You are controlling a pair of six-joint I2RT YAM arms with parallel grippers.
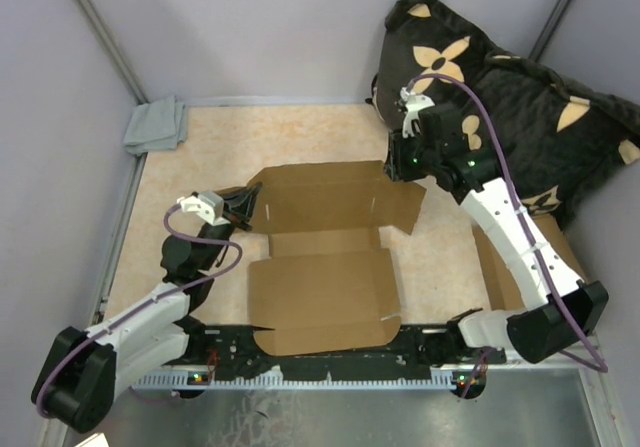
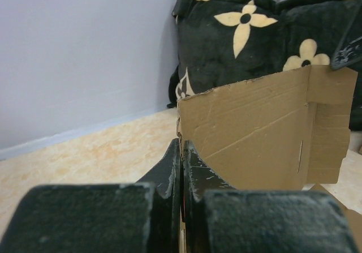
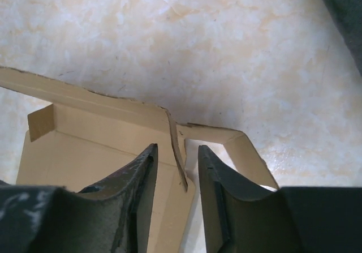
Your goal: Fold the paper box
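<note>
A: Where does the paper box [image 1: 325, 267] lie, and which arm is nearer the next fold?

B: Opened out in the middle of the top view, long axis running left to right, with its back panel [image 2: 254, 134] stood up. Each arm has one end. The left gripper [image 1: 243, 207] is at the panel's left end, clamped tight on the cardboard edge. The right gripper [image 1: 397, 170] is at the right end.

A: Is the right one gripping?

B: Not yet, I'd judge. In its wrist view the end flap [image 3: 176, 151] stands edge-on between the fingers with a gap on either side, so the jaws are apart around it. The move turns on that: the flap sits centred between the pads and runs toward the top of the frame.

A: Counts?

B: One box and two grippers. There's one pile of cardboard pieces [image 1: 497, 267] at right, probably several sheets, though the arm hides most of it. Also one grey cloth [image 1: 156, 125] upper left and one dark flowered cushion [image 1: 500, 87] upper right
</note>
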